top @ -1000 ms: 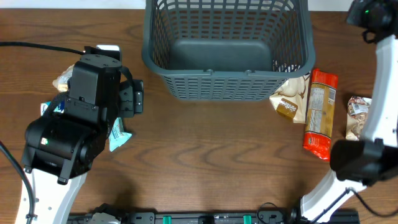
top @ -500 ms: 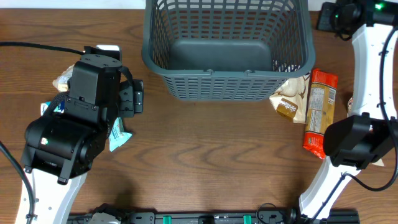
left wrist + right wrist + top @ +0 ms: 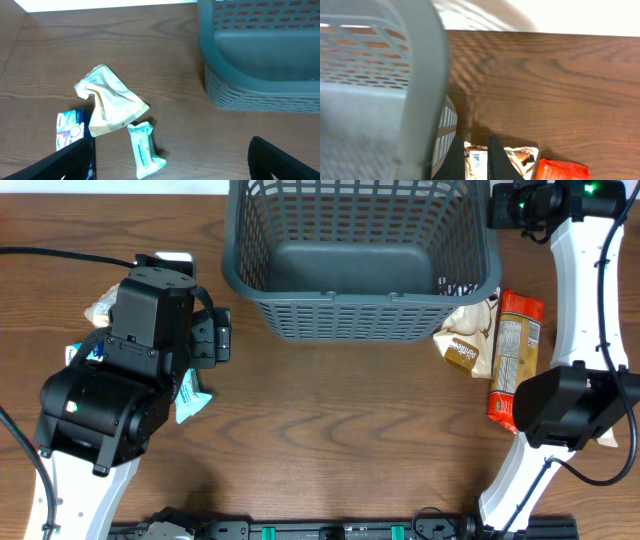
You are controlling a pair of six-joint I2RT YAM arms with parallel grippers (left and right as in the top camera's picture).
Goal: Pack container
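The container (image 3: 360, 320), a large dark grey lattice basket, stands at the table's far middle with nothing inside. My right gripper (image 3: 497, 205) is slightly open and empty beside the container's right rim (image 3: 420, 75). In the right wrist view its fingertips (image 3: 475, 136) hover high over a brown-and-white packet (image 3: 520, 155). My left gripper (image 3: 172, 167) is open over a teal bar (image 3: 144, 152), touching nothing. A crumpled cream packet (image 3: 107, 102) and a blue-and-white pack (image 3: 70, 129) lie just beyond the bar. The container's near left corner (image 3: 260, 95) shows at upper right in the left wrist view.
Right of the container lie a brown-and-white packet (image 3: 468, 340), a long orange pack (image 3: 515, 360) and another small packet (image 3: 575, 365). The bulky left arm (image 3: 120, 390) covers most of the left snacks in the overhead view. A black cable (image 3: 60, 253) runs in from the left.
The right arm has shifted left to the container's far right corner. The container has shifted slightly left. The left arm has not moved.
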